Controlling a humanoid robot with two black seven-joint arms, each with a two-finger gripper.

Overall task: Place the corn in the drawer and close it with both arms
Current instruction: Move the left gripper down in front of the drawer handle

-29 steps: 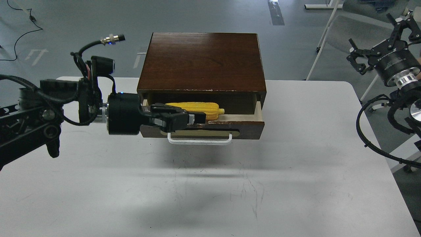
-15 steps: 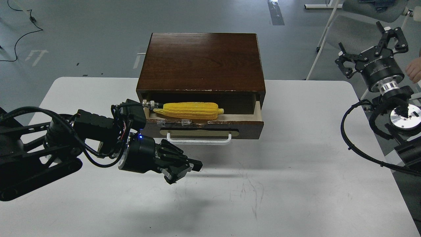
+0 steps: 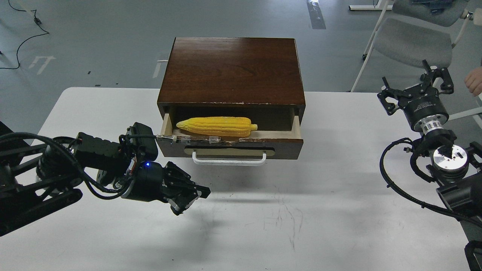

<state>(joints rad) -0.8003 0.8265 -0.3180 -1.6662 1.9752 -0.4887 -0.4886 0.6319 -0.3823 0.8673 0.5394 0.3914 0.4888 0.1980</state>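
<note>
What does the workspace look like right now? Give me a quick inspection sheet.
Surface: white table, scuffed, mostly bare in front.
Job's things: corn lies inside the drawer, which stands open; white handle untouched.
Clutter: nothing seen on the table besides the brown cabinet.
Grippers: left tool low over the table, in front of and left of the drawer, holding nothing, fingers shut; right tool open, raised at the table's right edge, empty.
Cables: black loops hang on both arms; a loose cable lies on the floor, far left.
Surroundings: grey floor, a chair, a person's hand at the right edge.
</note>
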